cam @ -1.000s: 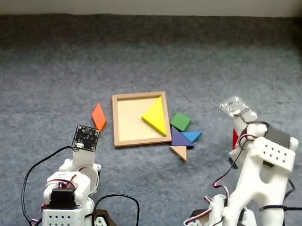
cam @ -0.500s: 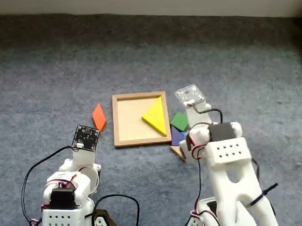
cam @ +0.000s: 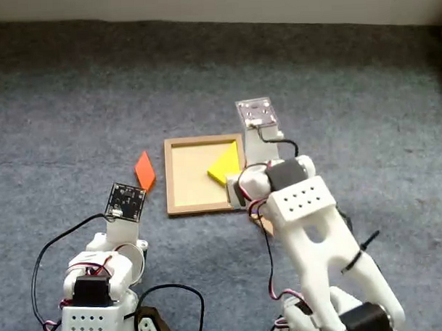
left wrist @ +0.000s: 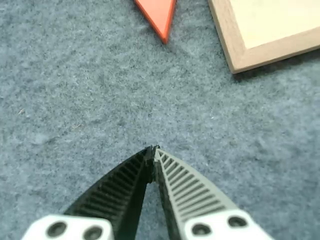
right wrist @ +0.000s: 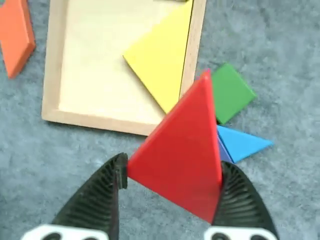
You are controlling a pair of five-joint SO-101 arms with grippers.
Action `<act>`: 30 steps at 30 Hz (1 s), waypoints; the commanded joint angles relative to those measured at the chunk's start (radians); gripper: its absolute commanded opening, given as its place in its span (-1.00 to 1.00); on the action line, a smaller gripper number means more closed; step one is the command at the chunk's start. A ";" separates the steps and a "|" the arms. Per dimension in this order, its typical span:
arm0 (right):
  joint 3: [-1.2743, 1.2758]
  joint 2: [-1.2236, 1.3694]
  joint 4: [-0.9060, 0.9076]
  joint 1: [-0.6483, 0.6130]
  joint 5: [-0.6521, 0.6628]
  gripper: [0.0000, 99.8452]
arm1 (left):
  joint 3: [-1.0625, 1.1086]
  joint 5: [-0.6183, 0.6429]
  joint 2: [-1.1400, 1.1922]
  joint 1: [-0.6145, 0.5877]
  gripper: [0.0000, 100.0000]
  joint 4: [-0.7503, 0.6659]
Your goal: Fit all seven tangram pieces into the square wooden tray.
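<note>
The square wooden tray (cam: 180,207) (right wrist: 50,111) lies mid-table with a yellow triangle (cam: 224,167) (right wrist: 159,55) inside along its right side. My right gripper (right wrist: 170,180) is shut on a large red triangle (right wrist: 181,145), held over the tray's near right corner. Under it lie a green square (right wrist: 229,92) and a blue triangle (right wrist: 241,143), just right of the tray. An orange parallelogram (cam: 144,170) (right wrist: 16,35) (left wrist: 157,12) rests left of the tray. My left gripper (left wrist: 152,152) is shut and holds nothing, low over the carpet near the tray's near left corner (left wrist: 245,50).
Grey carpet covers the table. The right arm's white body (cam: 310,220) hides the pieces right of the tray in the high view, except a tan tip (cam: 264,223). The left arm (cam: 111,249) sits at the front left. Open carpet lies beyond the tray.
The right arm swung left from the table's right side, carrying the red triangle to the tray's right edge. The left arm has not moved.
</note>
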 commanded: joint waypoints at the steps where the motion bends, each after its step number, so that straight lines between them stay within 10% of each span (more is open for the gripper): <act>1: -0.183 0.153 0.038 -0.033 -0.068 -0.80 | 0.021 0.009 -0.015 -0.008 -0.94 0.003; 16: -0.519 0.559 0.039 -0.041 -0.493 -0.80 | 0.021 0.009 -0.015 -0.008 -0.94 0.003; 30: -0.536 0.558 0.031 -0.045 -0.503 -0.54 | 0.021 0.009 -0.015 -0.008 -0.94 0.003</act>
